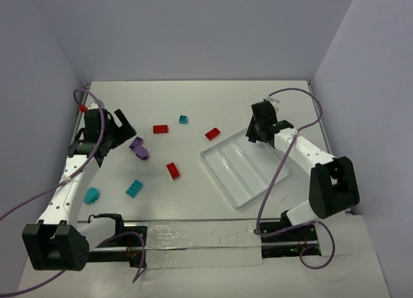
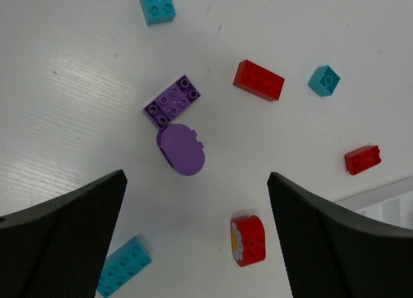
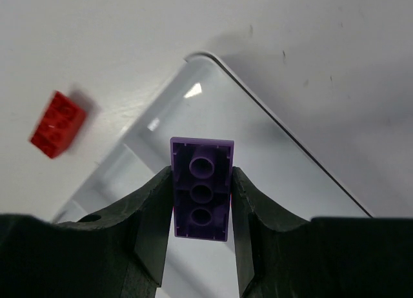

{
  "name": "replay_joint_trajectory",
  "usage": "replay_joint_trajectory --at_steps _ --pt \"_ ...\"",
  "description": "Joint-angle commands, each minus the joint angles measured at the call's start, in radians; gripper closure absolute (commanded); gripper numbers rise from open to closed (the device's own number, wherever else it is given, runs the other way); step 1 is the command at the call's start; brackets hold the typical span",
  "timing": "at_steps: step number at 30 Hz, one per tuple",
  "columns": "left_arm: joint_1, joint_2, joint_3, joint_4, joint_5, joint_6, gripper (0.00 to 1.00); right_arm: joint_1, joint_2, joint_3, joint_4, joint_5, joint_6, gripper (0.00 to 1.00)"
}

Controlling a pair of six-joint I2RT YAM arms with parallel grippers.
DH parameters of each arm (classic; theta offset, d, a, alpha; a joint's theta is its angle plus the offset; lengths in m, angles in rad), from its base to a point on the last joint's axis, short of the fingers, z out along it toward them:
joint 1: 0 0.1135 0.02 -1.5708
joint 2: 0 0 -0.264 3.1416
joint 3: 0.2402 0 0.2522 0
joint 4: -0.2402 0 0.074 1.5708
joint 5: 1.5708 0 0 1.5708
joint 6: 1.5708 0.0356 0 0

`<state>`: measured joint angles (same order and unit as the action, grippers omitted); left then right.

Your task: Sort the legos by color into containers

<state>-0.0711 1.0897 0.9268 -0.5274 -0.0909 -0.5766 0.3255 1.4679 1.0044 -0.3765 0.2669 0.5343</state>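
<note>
My right gripper (image 3: 201, 204) is shut on a purple lego (image 3: 201, 182), underside toward the camera, held above the far corner of the white tray (image 3: 284, 162) with its three containers (image 1: 248, 172). Loose legos lie to the left of the tray. My left gripper (image 2: 197, 246) is open above the table, well to the left of a rounded red lego with a flower face (image 2: 248, 240). Ahead of it lie a rounded purple lego (image 2: 181, 149) touching a studded purple one (image 2: 173, 101). In the top view the right gripper (image 1: 253, 135) is at the tray's far corner, and the left gripper (image 1: 126, 127) is beside the purple pair (image 1: 138, 148).
Red legos (image 1: 161, 129) (image 1: 212, 133) (image 1: 173, 170) and teal ones (image 1: 184, 119) (image 1: 134, 188) (image 1: 91, 195) are scattered over the white table. A red lego (image 3: 58, 124) lies just outside the tray's corner. Grey walls close in the left, right and far sides.
</note>
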Motion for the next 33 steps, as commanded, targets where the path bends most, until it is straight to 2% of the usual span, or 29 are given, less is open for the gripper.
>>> replay_joint_trajectory --at_steps 1,4,10,13,16,19,22,24,26,28,33 --pt "-0.006 -0.013 0.012 0.038 0.02 -0.009 0.01 -0.017 0.011 -0.02 0.065 0.026 0.012 0.74" --pt "-0.007 -0.011 0.012 0.034 0.017 -0.008 0.01 -0.02 0.056 -0.015 0.077 0.038 0.009 0.73" --pt "-0.007 -0.013 0.015 0.02 0.006 0.001 0.01 -0.02 0.095 0.017 0.072 0.037 0.009 0.36" --pt "-0.007 -0.017 0.01 0.02 0.003 0.004 0.01 -0.016 0.085 0.033 0.056 0.042 0.0 0.3" --pt "-0.007 -0.014 0.011 0.013 -0.006 0.007 0.01 0.019 0.046 0.053 0.039 0.071 -0.008 0.3" --pt "-0.007 -0.013 0.021 0.002 -0.034 0.011 0.01 0.135 0.016 0.106 0.023 0.099 -0.046 0.29" --pt "-0.007 -0.014 0.035 -0.015 -0.063 0.014 0.01 0.297 0.029 0.187 0.006 0.094 -0.077 0.23" --pt "-0.007 -0.016 0.049 -0.034 -0.088 0.007 0.01 0.417 0.09 0.249 0.001 0.051 -0.095 0.16" --pt "-0.006 -0.019 0.066 -0.046 -0.095 0.0 0.01 0.482 0.123 0.29 0.016 0.028 -0.1 0.11" --pt "-0.006 -0.025 0.076 -0.047 -0.106 0.002 0.01 0.567 0.175 0.32 0.035 -0.029 -0.107 0.09" --pt "-0.006 -0.029 0.089 -0.059 -0.133 0.008 0.01 0.676 0.327 0.438 0.025 -0.098 -0.146 0.05"
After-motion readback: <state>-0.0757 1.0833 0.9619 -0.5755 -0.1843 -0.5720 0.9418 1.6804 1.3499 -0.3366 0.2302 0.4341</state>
